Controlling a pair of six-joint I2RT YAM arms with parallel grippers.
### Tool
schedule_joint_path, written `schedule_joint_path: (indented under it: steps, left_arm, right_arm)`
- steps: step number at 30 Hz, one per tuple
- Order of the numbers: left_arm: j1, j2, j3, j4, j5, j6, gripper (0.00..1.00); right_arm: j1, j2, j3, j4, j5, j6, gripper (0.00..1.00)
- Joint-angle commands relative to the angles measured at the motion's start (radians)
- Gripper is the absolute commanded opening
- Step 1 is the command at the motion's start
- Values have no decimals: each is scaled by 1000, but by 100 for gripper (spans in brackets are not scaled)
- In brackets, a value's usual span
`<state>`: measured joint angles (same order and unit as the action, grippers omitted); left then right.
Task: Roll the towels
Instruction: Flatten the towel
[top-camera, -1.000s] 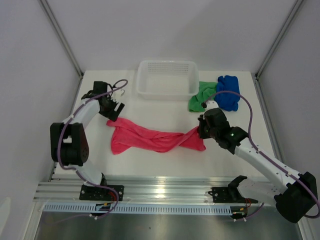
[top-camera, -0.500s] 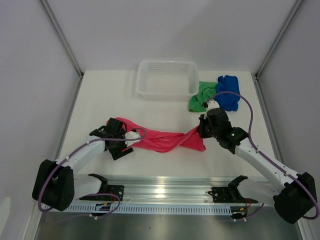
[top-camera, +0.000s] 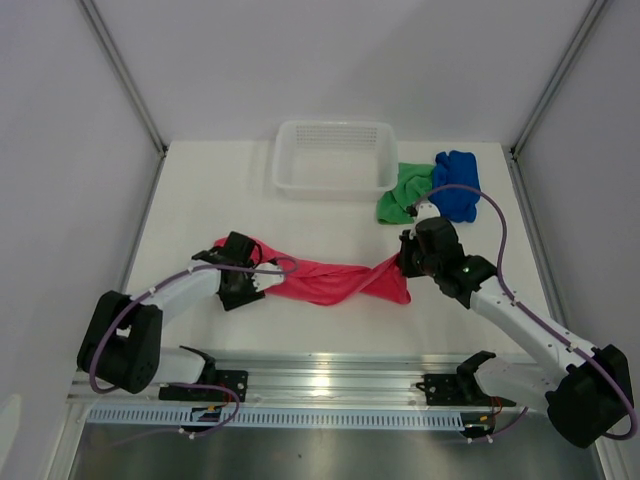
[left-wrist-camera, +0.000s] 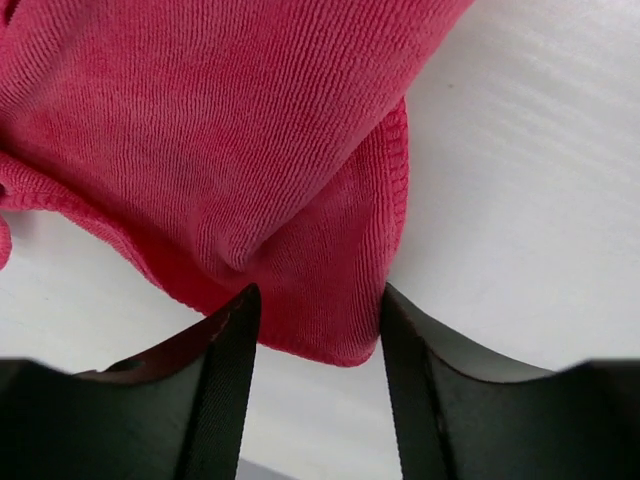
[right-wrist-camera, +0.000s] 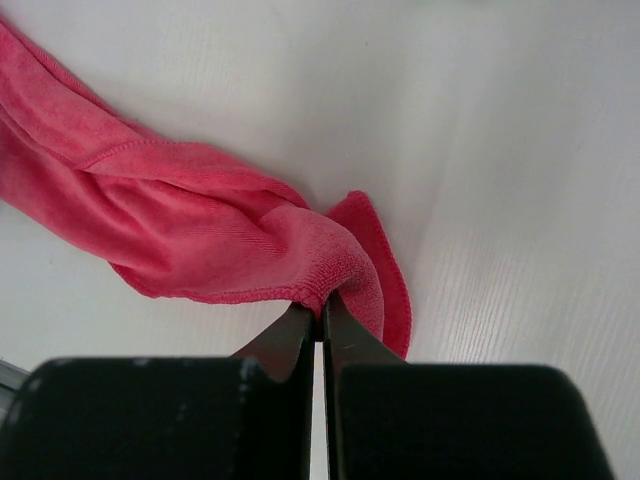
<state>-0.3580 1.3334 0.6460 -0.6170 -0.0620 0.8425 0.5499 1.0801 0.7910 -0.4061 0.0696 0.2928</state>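
Observation:
A bright pink towel (top-camera: 330, 282) lies twisted into a long strip across the middle of the table. My left gripper (top-camera: 260, 283) sits at the strip's left end. In the left wrist view its jaws (left-wrist-camera: 318, 300) stand open on either side of a corner of the pink towel (left-wrist-camera: 220, 150), with no gap at either side. My right gripper (top-camera: 405, 262) is shut on the strip's right end, and the right wrist view shows a fold of pink towel (right-wrist-camera: 180, 220) pinched between its fingertips (right-wrist-camera: 321, 312). The green towel (top-camera: 400, 192) and the blue towel (top-camera: 457, 185) lie bunched together at the back right.
A white mesh basket (top-camera: 335, 182) stands at the back centre, with the green towel against its right end. The table's side edges run along the white walls, and a metal rail carrying both arm bases crosses the near edge.
My left arm swung from the back left down to the pink towel's left end, and its jaws have narrowed around the corner. The right gripper stayed shut on the right end.

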Motion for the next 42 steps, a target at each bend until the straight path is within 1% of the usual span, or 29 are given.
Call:
schedule_joint_path:
  steps: [1,2,4,5,8,9,10,11,12,13,14,15,19,22,26,28,30,32,34,37,42]
  left_arm:
    - [-6,87,-34,19,-39,9,53]
    - [-6,111,-31,16,-39,3,36]
    - [-6,119,-28,25,-50,-23,9]
    - [-1,99,-29,37,-62,-31,1]
    - [37,14,-11,31,-68,-59,1]
    - [53,-85,12,5,-65,-71,1]
    - [69,-141,29,-16,-44,-75,1]
    - [111,-199,67,-47,-20,-83,1]
    - [131,-306,122,-114,3,-85,1]
    - [164,-353,151,-150,49,-86,1]
    - [177,-394,179,-186,54,-80,1]
    - [186,-466,257,-237,85,-79,1]
    - [218,-569,369,-291,85,-72,1]
    - [241,-580,444,-276,71,-98,1]
    - [263,-545,472,-219,67,-128,1]
    - [278,-518,487,-178,68,-134,1]
    - [289,-465,506,-138,67,-149,1]
    - [306,-406,526,-97,67,-174,1]
    - [323,-369,549,-70,67,-189,1]
    - [330,-310,576,-18,74,-207,1]
    - [333,-258,613,45,80,-198,1]
  right_arm:
    - [-15,-20,8,21,-5,-18,0]
    - [-16,-23,11,20,-5,-24,0]
    - [-25,-26,28,-2,-2,-26,0]
    - [-28,-29,37,-11,1,-32,0]
    - [-36,-60,92,-82,39,-52,0]
    - [-36,-74,109,-103,50,-57,0]
    - [-38,-104,126,-140,64,-63,0]
    - [-38,-120,160,-158,62,-69,0]
    - [-39,-135,178,-177,67,-81,0]
    - [-39,-161,198,-215,73,-84,0]
    - [-39,-173,238,-235,87,-89,0]
    - [-38,-186,260,-269,97,-93,0]
    - [-39,-216,367,-341,125,-104,0]
    - [-39,-224,444,-381,150,-121,0]
    - [-45,-207,493,-382,187,-156,0]
    - [-59,-168,508,-367,184,-172,0]
    - [-88,-110,514,-330,174,-198,0]
    - [-123,-66,522,-297,127,-230,0]
    - [-186,3,525,-240,72,-244,0]
    - [-249,84,554,-186,47,-270,0]
    - [-274,147,606,-105,42,-351,0]
